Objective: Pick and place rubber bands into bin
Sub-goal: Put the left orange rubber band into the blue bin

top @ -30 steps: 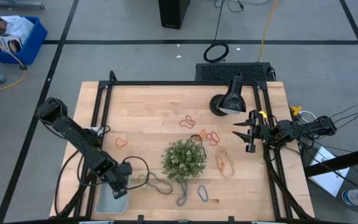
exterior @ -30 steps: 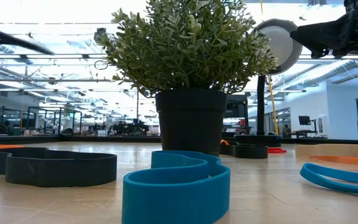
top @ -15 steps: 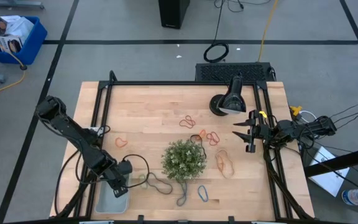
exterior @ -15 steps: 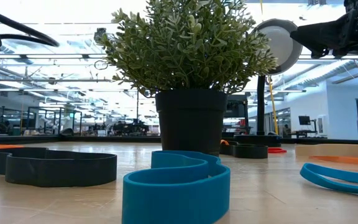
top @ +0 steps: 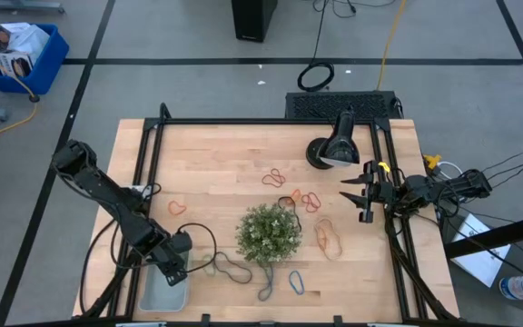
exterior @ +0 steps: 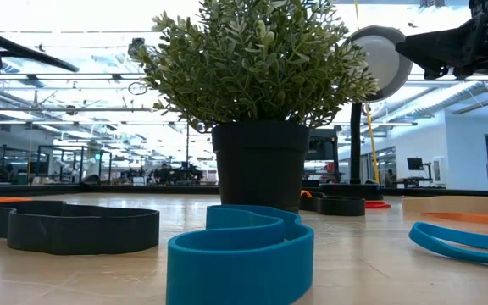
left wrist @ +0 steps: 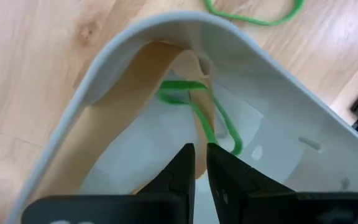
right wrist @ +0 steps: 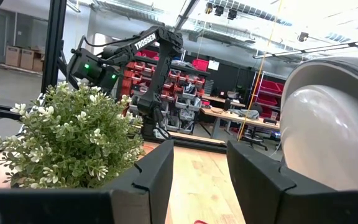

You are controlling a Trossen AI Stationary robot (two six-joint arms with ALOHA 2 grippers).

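While over bin (top: 160,292) | left fingers (left wrist: 194,163) slightly parted (bands inside) | right fingers (right wrist: 196,171) spread

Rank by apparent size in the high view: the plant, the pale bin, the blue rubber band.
1. plant, largest.
2. pale bin: close to the plant, partly covered by the left gripper, so the ranking is unsure.
3. blue rubber band, clearly smallest.

Take the plant (top: 269,232) as your landmark, mid-table. The bin (top: 163,292) sits well to its left at the near table corner, left gripper (top: 176,265) right over it, a rubber band (left wrist: 199,111) lying inside. Loose rubber bands (top: 327,236) ring the plant: right, behind, near side, left. The lamp (top: 332,147) stands behind-right. The right gripper (top: 356,194) hangs well right of the plant.
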